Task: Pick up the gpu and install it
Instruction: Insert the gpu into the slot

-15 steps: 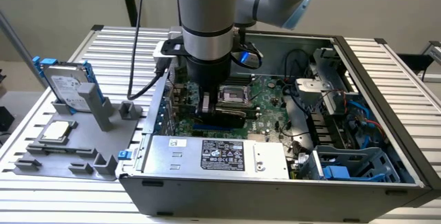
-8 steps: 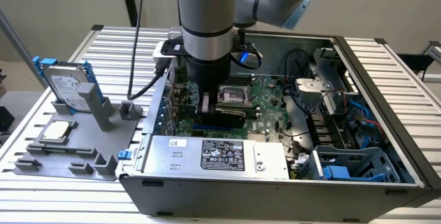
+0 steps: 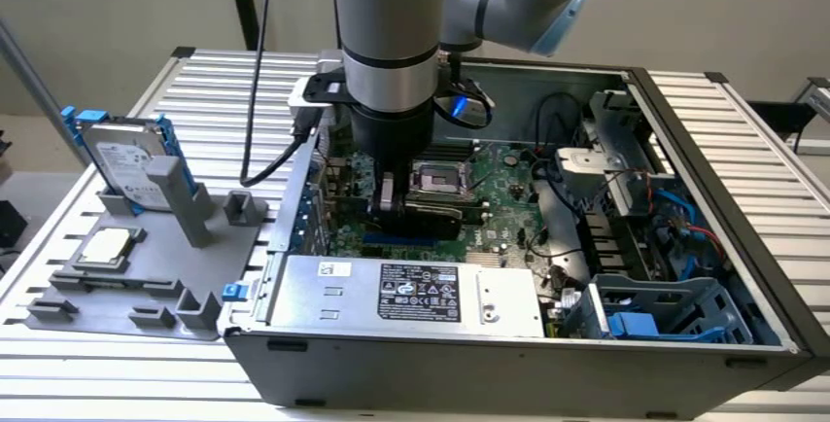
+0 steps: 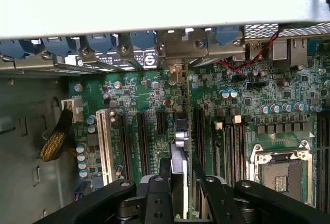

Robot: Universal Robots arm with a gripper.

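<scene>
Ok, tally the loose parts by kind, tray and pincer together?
hard drive: 1, upright on the grey tray
CPU chip: 1, flat on the tray
gpu: 1, held in the pincer
Total: 3

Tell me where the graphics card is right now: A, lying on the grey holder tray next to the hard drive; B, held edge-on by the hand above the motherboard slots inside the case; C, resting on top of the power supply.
B: the hand grips the graphics card edge-on over the motherboard slots, inside the computer case.
</scene>
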